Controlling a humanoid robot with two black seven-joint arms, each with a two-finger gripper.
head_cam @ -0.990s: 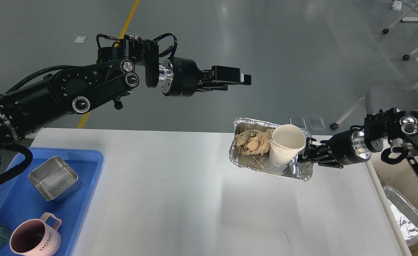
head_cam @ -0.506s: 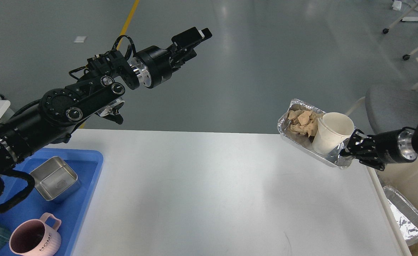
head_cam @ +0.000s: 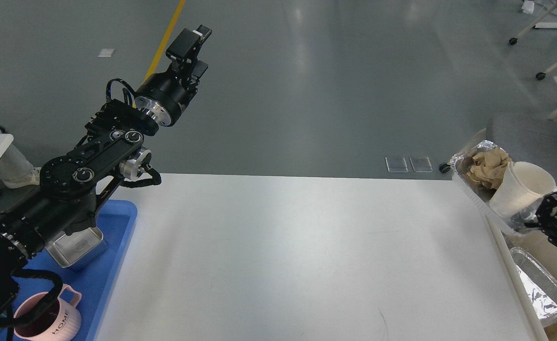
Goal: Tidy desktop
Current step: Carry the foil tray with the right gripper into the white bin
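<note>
The white desktop (head_cam: 288,255) fills the middle of the head view. My right gripper (head_cam: 534,219) is shut on the near rim of a foil tray (head_cam: 465,182) and holds it tilted past the desktop's right edge. The foil tray holds a white paper cup (head_cam: 520,189) and crumpled brown paper (head_cam: 488,166). My left gripper (head_cam: 191,38) is raised high at the upper left, pointing up and away, its fingers close together and empty.
A blue plastic tray (head_cam: 112,265) lies on the desktop's left end with a steel box (head_cam: 77,246) and a pink mug (head_cam: 46,317). A cream bin (head_cam: 543,246) stands beyond the right edge, with another foil tray (head_cam: 541,289) in it. A grey chair (head_cam: 529,137) is behind.
My right gripper carried the foil tray with cup and paper rightward off the desktop to above the bin. My left arm swung back left and upward.
</note>
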